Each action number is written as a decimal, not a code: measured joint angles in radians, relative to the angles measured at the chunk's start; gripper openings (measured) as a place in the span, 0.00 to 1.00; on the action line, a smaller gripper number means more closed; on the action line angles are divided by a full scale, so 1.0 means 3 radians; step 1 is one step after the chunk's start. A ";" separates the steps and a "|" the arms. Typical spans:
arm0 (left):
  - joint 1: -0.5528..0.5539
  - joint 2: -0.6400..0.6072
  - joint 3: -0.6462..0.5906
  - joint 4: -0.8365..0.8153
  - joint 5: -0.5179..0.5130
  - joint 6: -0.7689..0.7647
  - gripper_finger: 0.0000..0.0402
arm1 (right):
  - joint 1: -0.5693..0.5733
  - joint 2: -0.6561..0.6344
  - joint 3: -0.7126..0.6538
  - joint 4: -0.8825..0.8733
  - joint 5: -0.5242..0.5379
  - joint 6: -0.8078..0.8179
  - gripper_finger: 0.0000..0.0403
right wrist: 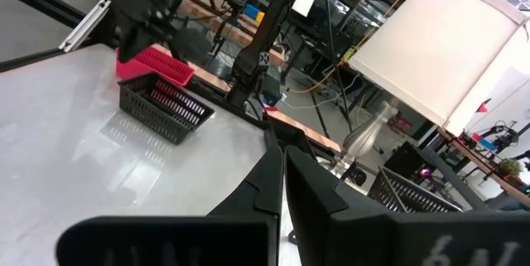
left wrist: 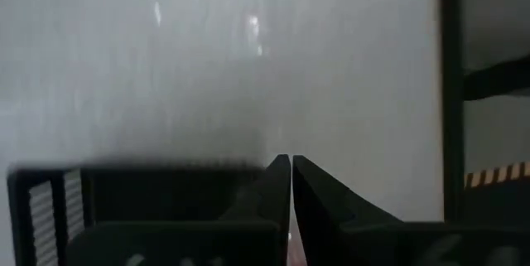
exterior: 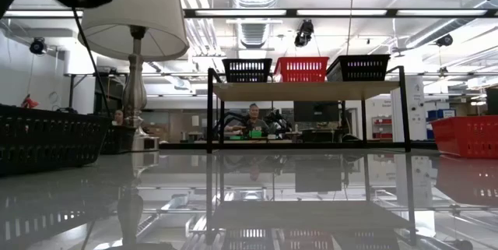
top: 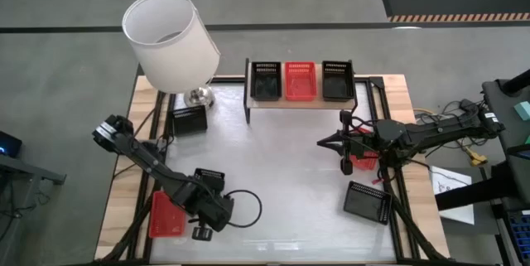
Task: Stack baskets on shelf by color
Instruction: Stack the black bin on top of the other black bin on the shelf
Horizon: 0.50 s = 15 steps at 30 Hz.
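The shelf (top: 300,104) stands at the table's far edge and carries a black basket (top: 266,80), a red basket (top: 300,80) and another black basket (top: 337,79) side by side. My left gripper (left wrist: 291,160) is shut low over the near left of the table, beside a loose black basket (top: 209,179). A red basket (top: 166,215) lies to its left. My right gripper (right wrist: 281,148) is shut and hovers right of centre, pointing toward the table's left. Under the right arm sits a red basket (top: 362,163), with a black basket (top: 367,202) nearer. My left gripper has its shut fingers (left wrist: 277,185) above the rim (left wrist: 166,169) of the loose black basket, which stretches away on one side of them. I cannot tell whether they touch it. The basket's base appears to rest on the table.
A white-shaded lamp (top: 170,38) stands at the far left corner with one more black basket (top: 189,119) at its foot. The white tabletop (top: 281,175) between the arms holds nothing. A cable loop (top: 248,208) trails by the left arm. People sit in the room beyond (exterior: 253,117).
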<state>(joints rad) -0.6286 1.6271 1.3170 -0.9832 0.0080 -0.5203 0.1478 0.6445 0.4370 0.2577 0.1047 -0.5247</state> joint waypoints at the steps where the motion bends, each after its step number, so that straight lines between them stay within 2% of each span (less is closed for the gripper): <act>1: -0.0001 0.0004 -0.0029 -0.0033 -0.0003 -0.0126 0.00 | 0.0000 0.0000 0.0000 -0.0001 0.0000 0.0000 0.02; 4: 0.0000 0.0011 -0.0050 -0.0105 0.0091 -0.0278 0.00 | 0.0000 0.0000 -0.0005 -0.0001 0.0000 0.0001 0.02; 7: -0.0002 0.0007 -0.0050 -0.0102 0.0182 -0.0355 0.05 | 0.0000 0.0000 -0.0015 -0.0024 0.0000 0.0001 0.02; 11: -0.0015 0.0018 -0.0050 -0.0142 0.0233 -0.0550 0.18 | 0.0000 0.0000 -0.0021 -0.0047 -0.0001 0.0001 0.02; 15: -0.0070 0.0069 -0.0139 -0.0182 0.0232 -0.0513 0.35 | 0.0000 0.0000 -0.0021 -0.0047 0.0000 0.0003 0.02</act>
<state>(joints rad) -0.6496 1.6477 1.2753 -1.0379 0.0776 -0.6743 0.1478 0.6445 0.4309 0.2436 0.1047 -0.5240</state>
